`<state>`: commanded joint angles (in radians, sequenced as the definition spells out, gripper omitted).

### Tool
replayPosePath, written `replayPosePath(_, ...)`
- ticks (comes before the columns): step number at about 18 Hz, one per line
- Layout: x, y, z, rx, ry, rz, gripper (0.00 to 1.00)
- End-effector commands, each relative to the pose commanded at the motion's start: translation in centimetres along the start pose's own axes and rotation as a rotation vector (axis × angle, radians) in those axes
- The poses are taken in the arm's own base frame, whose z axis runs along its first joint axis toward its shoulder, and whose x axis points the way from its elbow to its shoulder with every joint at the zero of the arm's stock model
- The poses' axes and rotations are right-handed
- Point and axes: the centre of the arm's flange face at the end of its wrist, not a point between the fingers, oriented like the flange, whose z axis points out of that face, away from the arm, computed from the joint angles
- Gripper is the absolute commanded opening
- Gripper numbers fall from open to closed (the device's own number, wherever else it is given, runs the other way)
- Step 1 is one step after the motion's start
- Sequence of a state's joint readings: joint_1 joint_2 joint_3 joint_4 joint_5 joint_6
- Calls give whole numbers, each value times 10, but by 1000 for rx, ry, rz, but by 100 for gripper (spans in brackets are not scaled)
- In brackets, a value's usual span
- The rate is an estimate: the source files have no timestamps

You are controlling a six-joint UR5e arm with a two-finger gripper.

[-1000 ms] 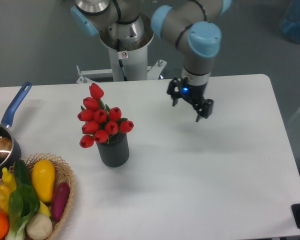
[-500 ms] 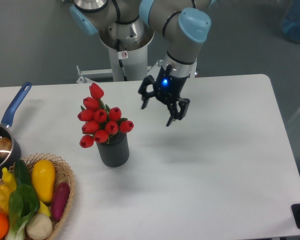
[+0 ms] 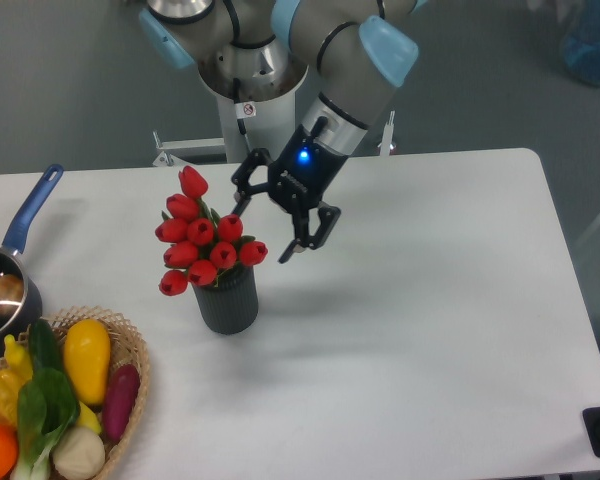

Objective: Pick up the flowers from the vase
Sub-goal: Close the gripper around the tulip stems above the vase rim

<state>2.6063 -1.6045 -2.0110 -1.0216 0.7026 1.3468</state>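
Camera view: the approach step is judged in hand, as the end effector (image 3: 268, 226), fingers spread and empty, is held just beside the flowers (image 3: 205, 240) in the vase (image 3: 227, 298) toward the bench's left edge, closure around the bunch being needed next.

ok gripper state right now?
Gripper: open, empty, jaws spread beside the red tulips, not touching them; the tulips sit in the vase.

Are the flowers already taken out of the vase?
No, the flowers stand in the vase, and the gripper beside them has its jaws open and empty.
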Motion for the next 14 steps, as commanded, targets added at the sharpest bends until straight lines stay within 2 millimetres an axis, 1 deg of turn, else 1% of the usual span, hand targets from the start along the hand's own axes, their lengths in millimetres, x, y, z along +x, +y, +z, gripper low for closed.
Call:
replayPosePath(1, 2, -3, 3, 10, 8, 17, 100)
replayPosePath(2, 0, -2, 7, 23, 20, 34, 100)
replayPosePath(3, -1, 0, 10, 31, 27, 59, 96)
replayPosePath(5, -8, 8, 15, 53, 39, 84, 57)
replayPosePath(7, -9, 8, 13, 37, 31, 113, 20)
replayPosePath(8, -10, 7, 9, 25, 21, 120, 9)
replayPosePath(9, -10, 6, 4, 8, 8, 124, 8)
replayPosePath(10, -13, 6, -1, 12, -4, 120, 0)
replayPosePath(13, -16, 1, -17, 47, -33, 121, 0)
replayPosePath(14, -15, 0, -20, 55, -36, 121, 0)
